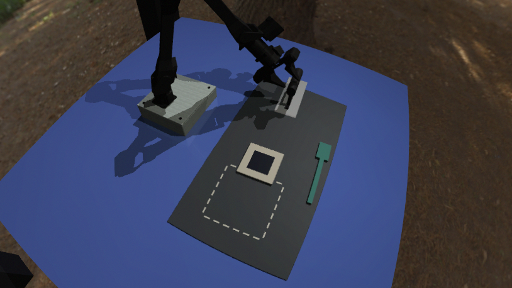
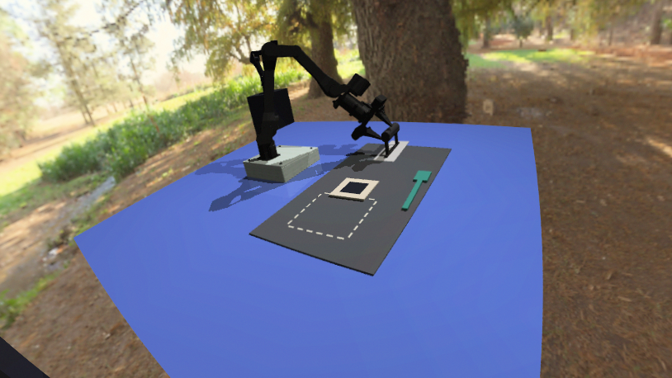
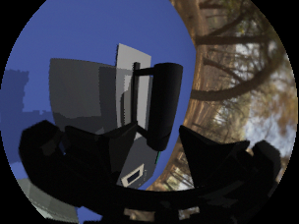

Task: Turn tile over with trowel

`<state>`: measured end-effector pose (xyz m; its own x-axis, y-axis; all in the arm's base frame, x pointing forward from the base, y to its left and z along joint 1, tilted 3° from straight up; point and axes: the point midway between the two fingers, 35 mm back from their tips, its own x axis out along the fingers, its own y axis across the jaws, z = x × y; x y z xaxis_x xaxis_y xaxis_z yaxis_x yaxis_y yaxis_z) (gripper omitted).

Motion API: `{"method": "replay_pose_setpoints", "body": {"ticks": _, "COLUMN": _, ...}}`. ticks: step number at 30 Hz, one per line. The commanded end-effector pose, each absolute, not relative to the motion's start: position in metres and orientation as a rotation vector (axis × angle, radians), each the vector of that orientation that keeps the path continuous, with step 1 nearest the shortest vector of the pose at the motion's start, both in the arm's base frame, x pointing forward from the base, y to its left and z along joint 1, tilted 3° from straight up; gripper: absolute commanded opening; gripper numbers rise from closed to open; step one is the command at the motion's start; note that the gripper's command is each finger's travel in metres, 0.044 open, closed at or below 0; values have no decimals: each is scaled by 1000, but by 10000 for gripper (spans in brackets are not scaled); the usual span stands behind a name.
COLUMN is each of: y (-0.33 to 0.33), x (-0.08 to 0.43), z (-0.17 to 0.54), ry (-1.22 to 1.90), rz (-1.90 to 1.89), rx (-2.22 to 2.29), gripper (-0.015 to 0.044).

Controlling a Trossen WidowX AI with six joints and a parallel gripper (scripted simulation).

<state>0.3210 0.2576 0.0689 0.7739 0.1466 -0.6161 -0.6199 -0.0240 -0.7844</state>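
Observation:
The small trowel point(image 1: 300, 94) point(image 2: 395, 151) point(image 3: 144, 98) has a pale flat blade and a black round bar handle on two posts. It lies blade down at the far end of the dark mat point(image 1: 307, 121) point(image 2: 418, 162) point(image 3: 74, 88). My gripper point(image 1: 292, 79) point(image 2: 387, 131) point(image 3: 158, 126) is open, its tilted fingers at the handle, one on either side, not closed on it. The tile point(image 1: 260, 163) point(image 2: 354, 187) point(image 3: 133, 177) lies flat, dark marked side up, mid-mat. It covers part of the far edge of the dashed outline point(image 1: 226, 225). Finger contact is hidden.
A green flat spatula-shaped piece point(image 1: 323, 152) point(image 2: 422, 176) lies along the mat's right edge. The arm's pale base block point(image 1: 195, 91) point(image 2: 300, 159) stands left of the mat on the blue table point(image 1: 107, 214) point(image 2: 234, 291).

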Motion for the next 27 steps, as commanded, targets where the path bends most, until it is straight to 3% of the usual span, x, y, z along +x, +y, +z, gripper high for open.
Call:
{"method": "replay_pose_setpoints", "body": {"ticks": 1, "y": 259, "x": 327, "z": 68, "ry": 399, "rz": 637, "rx": -1474, "gripper": 300}}
{"method": "replay_pose_setpoints", "body": {"ticks": 25, "y": 263, "x": 354, "z": 46, "ry": 397, "rz": 635, "rx": -1475, "gripper": 300}}
{"method": "replay_pose_setpoints", "body": {"ticks": 27, "y": 263, "x": 354, "z": 46, "ry": 397, "rz": 635, "rx": -1475, "gripper": 247}}
